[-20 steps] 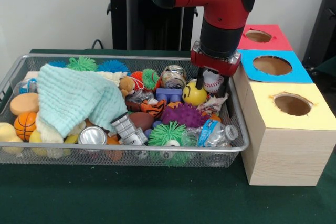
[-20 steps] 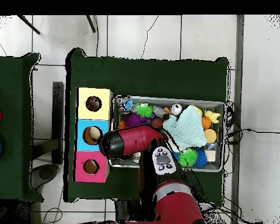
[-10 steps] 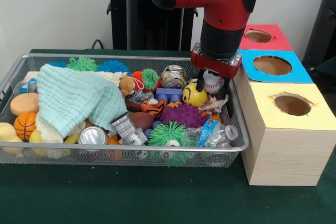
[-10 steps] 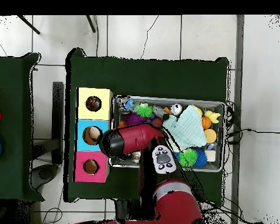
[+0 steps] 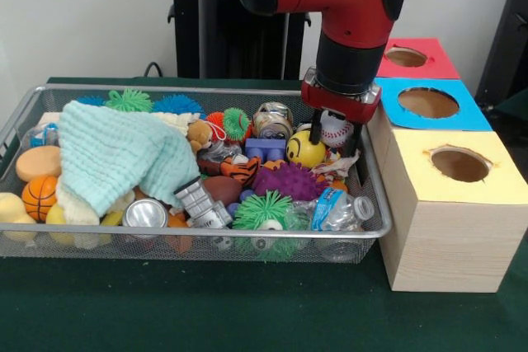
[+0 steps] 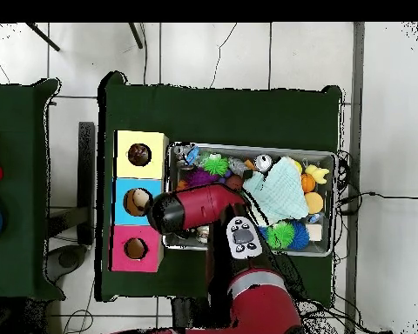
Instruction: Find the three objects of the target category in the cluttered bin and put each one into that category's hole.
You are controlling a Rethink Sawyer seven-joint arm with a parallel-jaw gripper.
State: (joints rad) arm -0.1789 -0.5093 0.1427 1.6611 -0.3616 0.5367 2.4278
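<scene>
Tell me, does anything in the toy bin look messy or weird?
The light green cloth lies crumpled across the left half of the wire bin, covering toys beneath it. A silver can stands upright near the front. Otherwise it's just a jumbled heap; nothing has spilled out.

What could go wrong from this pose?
1. The end effector straddles the baseball, crowded by the yellow smiley ball; a grasp may nudge that instead.
2. Crumpled wrapper beneath could snag a finger.
3. The bin wall is close; swinging toward the holes could clip it.
</scene>
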